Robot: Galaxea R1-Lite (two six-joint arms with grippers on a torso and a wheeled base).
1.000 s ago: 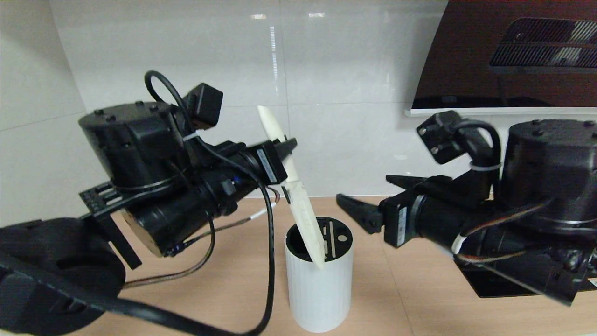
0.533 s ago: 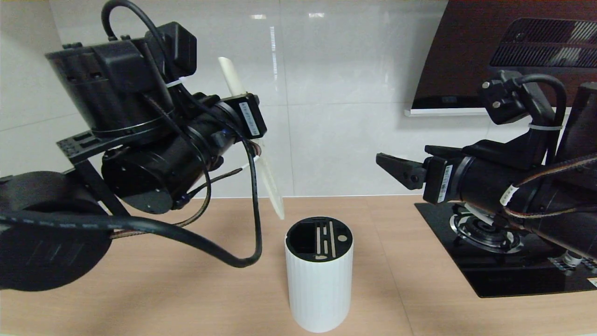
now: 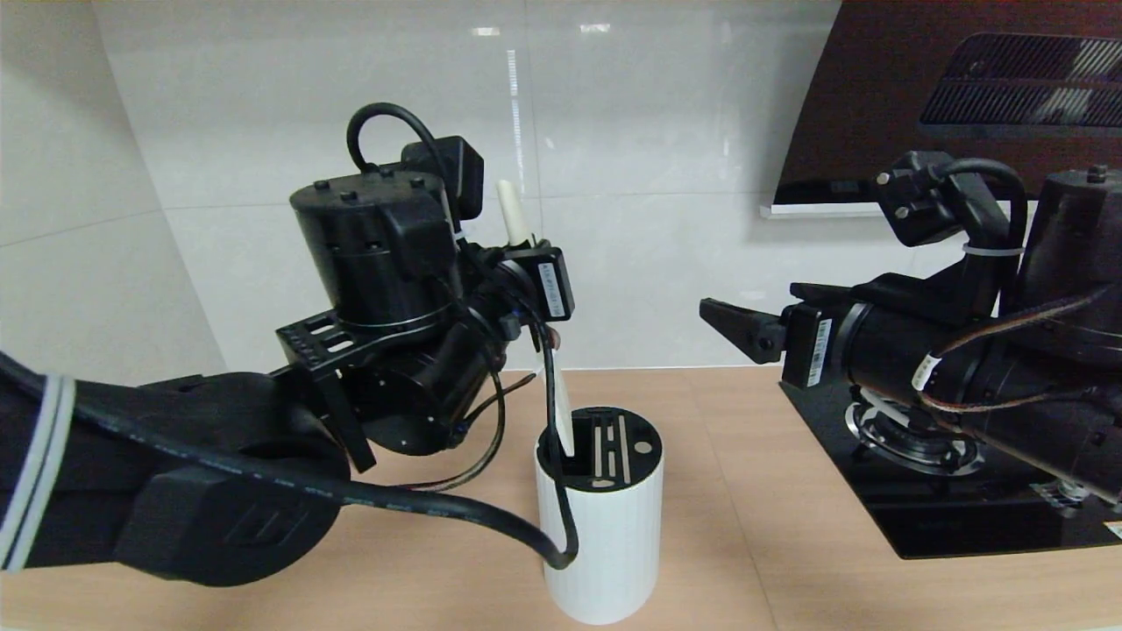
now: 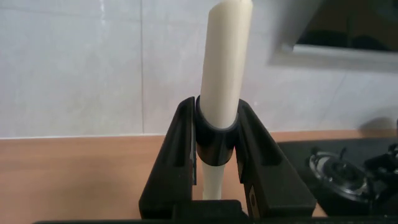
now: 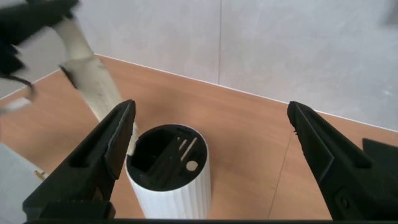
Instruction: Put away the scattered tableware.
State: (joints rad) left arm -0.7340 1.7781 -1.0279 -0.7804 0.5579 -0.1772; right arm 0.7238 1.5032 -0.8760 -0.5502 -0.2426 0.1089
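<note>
My left gripper is shut on the handle of a cream knife, held nearly upright with the blade pointing down. In the left wrist view the knife handle rises between the two fingers of the left gripper. The blade tip sits at the large square opening in the black top of the white cylindrical holder. My right gripper hangs open to the right of the holder, above the counter. In its own view the right gripper spans the holder, with the knife beside it.
A black gas stove lies on the wooden counter at the right, under my right arm. A white tiled wall stands behind. A dark range hood hangs at the upper right. My left arm's cable loops in front of the holder.
The knife leaned across the holder's top, was lifted up and to the left, and has now come down upright with its tip at the large opening. The right arm drew back to the right.
</note>
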